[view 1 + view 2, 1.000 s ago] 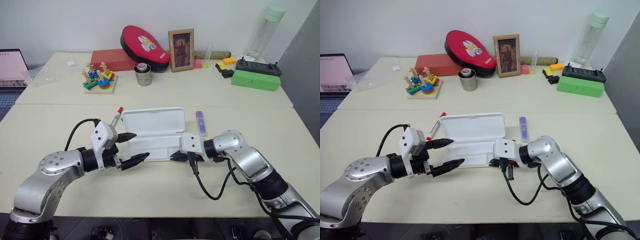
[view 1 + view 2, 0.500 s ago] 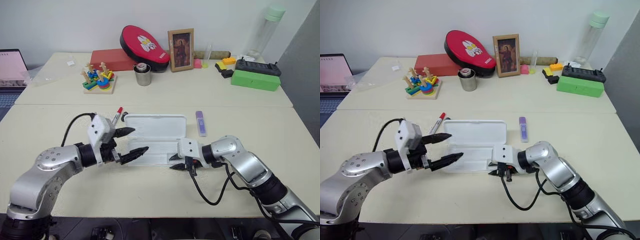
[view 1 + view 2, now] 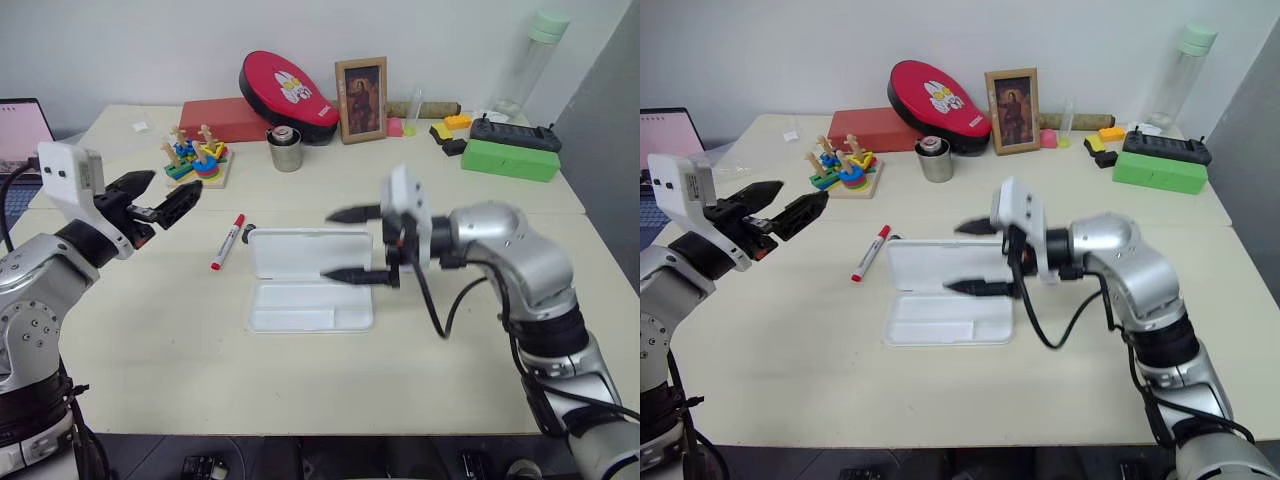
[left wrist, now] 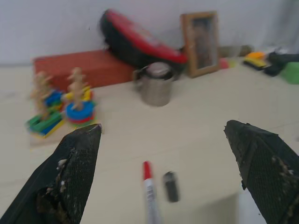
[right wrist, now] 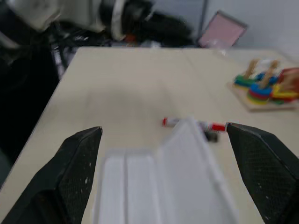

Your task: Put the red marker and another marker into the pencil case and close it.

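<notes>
The white pencil case [image 3: 310, 305] lies open mid-table, its lid [image 3: 305, 252] on the far side. The red marker [image 3: 228, 241] lies on the table just left of the case, also seen in the left wrist view [image 4: 148, 187] and the right wrist view [image 5: 216, 126]. My right arm hides the other marker. My right gripper [image 3: 347, 244] hovers above the case's right half, pointing left, open and empty. My left gripper [image 3: 158, 197] is raised at the far left, well away from the case, open and empty.
A small black cap [image 3: 248, 232] lies between the red marker and the case. At the back stand a wooden stacking toy [image 3: 198, 160], a metal cup [image 3: 286, 150], a picture frame [image 3: 362, 100], a red pad [image 3: 290, 85] and a green box [image 3: 510, 160].
My right gripper opened and rose from the table by the case's near right corner to above it. My left gripper lifted and swung left, away from the case.
</notes>
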Robot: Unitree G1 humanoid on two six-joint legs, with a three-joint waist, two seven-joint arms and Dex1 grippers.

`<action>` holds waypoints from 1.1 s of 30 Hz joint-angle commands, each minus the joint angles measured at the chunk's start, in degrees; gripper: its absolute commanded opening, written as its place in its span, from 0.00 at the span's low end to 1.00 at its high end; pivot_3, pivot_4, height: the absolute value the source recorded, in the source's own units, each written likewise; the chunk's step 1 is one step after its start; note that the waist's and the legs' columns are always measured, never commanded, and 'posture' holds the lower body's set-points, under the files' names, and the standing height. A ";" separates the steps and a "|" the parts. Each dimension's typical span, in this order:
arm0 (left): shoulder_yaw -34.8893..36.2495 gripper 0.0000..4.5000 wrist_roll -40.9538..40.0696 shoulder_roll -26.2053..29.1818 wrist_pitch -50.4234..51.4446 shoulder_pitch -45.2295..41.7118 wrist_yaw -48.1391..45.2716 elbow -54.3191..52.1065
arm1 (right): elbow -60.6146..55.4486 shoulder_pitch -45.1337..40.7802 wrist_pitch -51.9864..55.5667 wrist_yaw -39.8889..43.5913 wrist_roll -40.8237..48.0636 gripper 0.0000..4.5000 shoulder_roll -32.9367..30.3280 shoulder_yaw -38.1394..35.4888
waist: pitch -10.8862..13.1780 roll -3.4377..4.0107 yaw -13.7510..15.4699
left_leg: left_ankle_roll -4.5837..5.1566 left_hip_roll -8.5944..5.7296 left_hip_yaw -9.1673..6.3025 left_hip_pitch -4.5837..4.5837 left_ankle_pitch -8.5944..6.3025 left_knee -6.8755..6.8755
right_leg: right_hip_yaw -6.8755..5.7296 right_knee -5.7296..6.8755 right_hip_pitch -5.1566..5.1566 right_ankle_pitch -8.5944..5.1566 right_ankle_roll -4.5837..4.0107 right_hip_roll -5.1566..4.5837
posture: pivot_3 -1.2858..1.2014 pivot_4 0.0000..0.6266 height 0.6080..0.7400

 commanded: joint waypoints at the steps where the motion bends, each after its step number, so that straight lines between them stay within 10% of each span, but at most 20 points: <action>1: -3.42 1.00 3.35 1.32 1.52 0.97 0.43 1.72 | 3.73 -3.58 -1.25 -3.33 0.62 0.99 1.03 -2.49 | 0.00 0.00 0.10 | 0.00 0.00 0.00 0.00 0.00 0.00 | 0.00 0.00 0.00 0.00 0.00 0.00 | 0.52 0.24 1.00; 25: -21.98 1.00 17.15 -2.34 -1.11 -7.00 -8.08 22.69 | 2.54 -5.18 -2.34 -6.21 2.51 0.99 3.15 -1.67 | 0.00 0.01 -0.02 | -0.01 0.00 0.01 -0.04 0.01 -0.02 | 0.00 0.20 -0.12 0.00 -0.01 0.00 | 0.52 0.24 1.00; 33: -21.95 0.66 19.32 -2.97 -2.10 -6.58 -8.43 22.26 | 2.46 -5.07 -2.46 -5.88 2.96 1.00 2.76 -1.14 | 0.00 0.01 -0.02 | 0.00 0.00 0.01 -0.03 0.01 -0.01 | 0.00 0.22 -0.13 0.00 -0.01 0.00 | 0.52 0.24 1.00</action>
